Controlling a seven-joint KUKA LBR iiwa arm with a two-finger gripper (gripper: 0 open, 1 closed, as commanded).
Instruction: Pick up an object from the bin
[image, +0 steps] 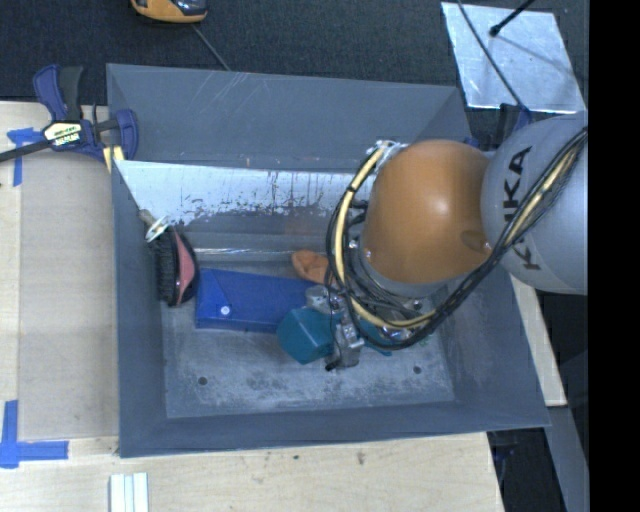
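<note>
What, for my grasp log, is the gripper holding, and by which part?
Cannot be told. The gripper sits against the right side of a teal block midway in the bin, but no hold shows.

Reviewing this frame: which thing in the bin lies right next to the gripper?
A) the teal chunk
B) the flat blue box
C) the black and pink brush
A: the teal chunk sits directly against the gripper, while the other two lie further to the view's left.
</note>
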